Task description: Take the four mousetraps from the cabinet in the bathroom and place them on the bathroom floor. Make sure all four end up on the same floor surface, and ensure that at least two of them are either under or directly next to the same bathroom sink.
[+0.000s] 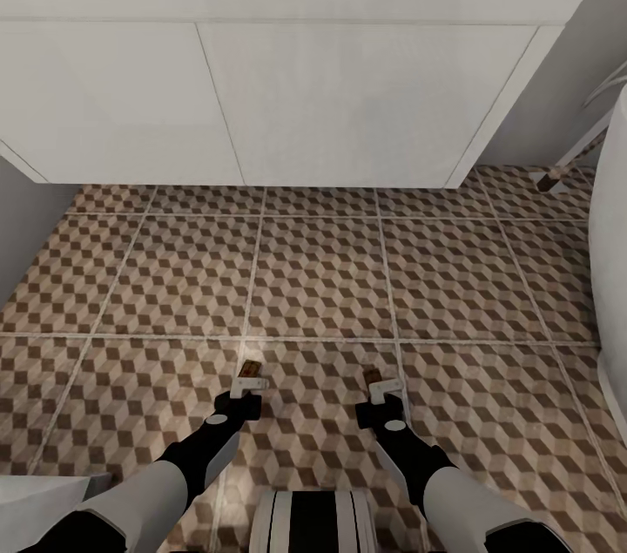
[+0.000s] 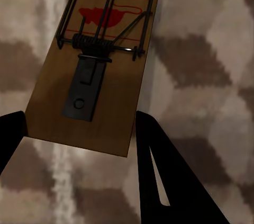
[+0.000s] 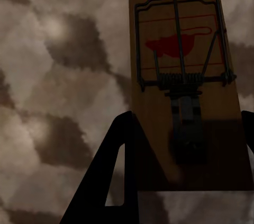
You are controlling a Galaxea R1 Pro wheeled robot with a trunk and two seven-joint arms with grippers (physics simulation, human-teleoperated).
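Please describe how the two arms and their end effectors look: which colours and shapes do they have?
Both arms have white rounded forearm shells that pass into black wrist sections. The left end effector and right end effector carry small pale grey finger parts in the head view. In the wrist views the fingers appear as black tapering wedges with a narrow slot.

Mousetraps side by side above floor

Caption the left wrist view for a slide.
Left gripper holding a wooden mousetrap with red mouse print above the cube-patterned bathroom floor.
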